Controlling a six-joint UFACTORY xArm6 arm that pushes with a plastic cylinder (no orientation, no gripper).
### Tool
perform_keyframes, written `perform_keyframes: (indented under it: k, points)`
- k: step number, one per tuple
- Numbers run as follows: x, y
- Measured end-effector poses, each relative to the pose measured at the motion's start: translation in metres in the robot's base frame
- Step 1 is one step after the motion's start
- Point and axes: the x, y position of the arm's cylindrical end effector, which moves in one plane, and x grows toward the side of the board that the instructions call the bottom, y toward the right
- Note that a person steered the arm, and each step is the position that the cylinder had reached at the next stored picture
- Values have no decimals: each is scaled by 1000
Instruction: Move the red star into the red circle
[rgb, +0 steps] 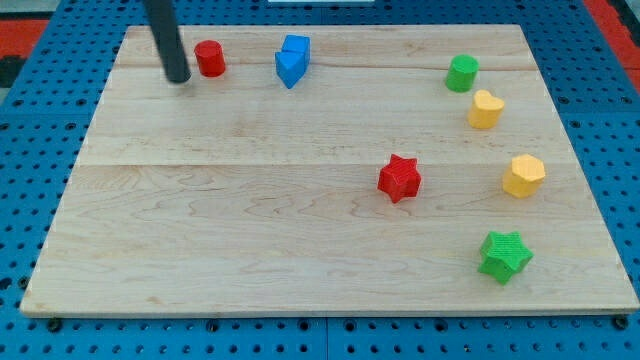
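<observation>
The red star (400, 178) lies on the wooden board right of centre. The red circle (210, 58), a short red cylinder, stands near the board's top left. My tip (178, 77) rests on the board just left of the red circle, very close to it or touching it, and far to the left of the red star.
Two blue blocks (292, 60) sit together at the top centre. A green cylinder (462, 72) and a yellow heart (486, 109) are at the top right. A yellow hexagon (524, 175) and a green star (505, 255) are at the right. The board (250, 230) lies on a blue pegboard.
</observation>
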Motion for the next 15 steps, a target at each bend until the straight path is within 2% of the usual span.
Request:
perform_keyframes:
  k: [1,2,3,4,5,6,8,9,10,11,12,13,14,15]
  points:
    - [51,100]
    - [60,225]
    - [116,266]
    - [165,191]
    - [156,106]
    - [153,126]
    - [99,299]
    - [144,342]
    - [179,285]
    - [133,175]
    - [111,102]
    - [147,132]
    - [155,97]
    - [166,89]
